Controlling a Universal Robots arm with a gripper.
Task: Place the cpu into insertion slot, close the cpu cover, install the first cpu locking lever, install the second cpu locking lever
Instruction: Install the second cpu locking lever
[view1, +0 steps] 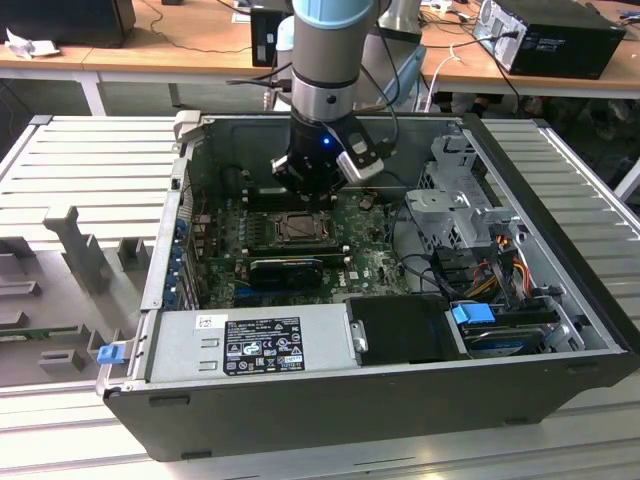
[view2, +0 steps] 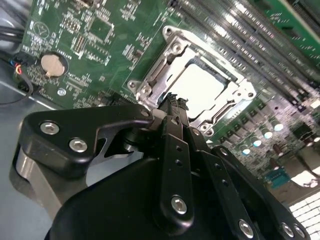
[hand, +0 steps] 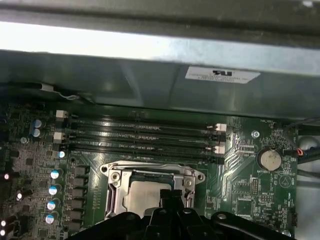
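Green circuit board fills the floor of the open computer case (view1: 560, 330) in the exterior view, where the arm's gripper (view1: 305, 195) hangs low inside the case, just above the far edge of the insertion slot (view1: 300, 228); the slot sits between the memory slots on the far side and a black card on the near side, with the grey power supply (view1: 250, 345) along the near wall. In the second wrist view, the cpu (view2: 205, 90) lies flat and seated in the slot, its pale metal face showing through the window of the cpu cover (view2: 167, 75), which lies down over it as a silver frame. The gripper's fingertips (view2: 172, 107) are brought together with nothing between them, poised at the frame's edge; whether they touch it cannot be told. A coin cell battery (view2: 52, 65) sits well apart on the board. In the first wrist view the same arrangement holds: cpu (hand: 145, 192) inside the cover (hand: 115, 175), gripper (hand: 170, 195) at the frame's near edge, memory slots (hand: 140, 135) beyond. Judgement: placement looks complete and the cover appears down, so the work stands at the locking-lever stage. Whether either lever is latched cannot be told. Any lever move calls for a closed fingertip pressing on thin wire, with little tolerance for slipping onto the board.
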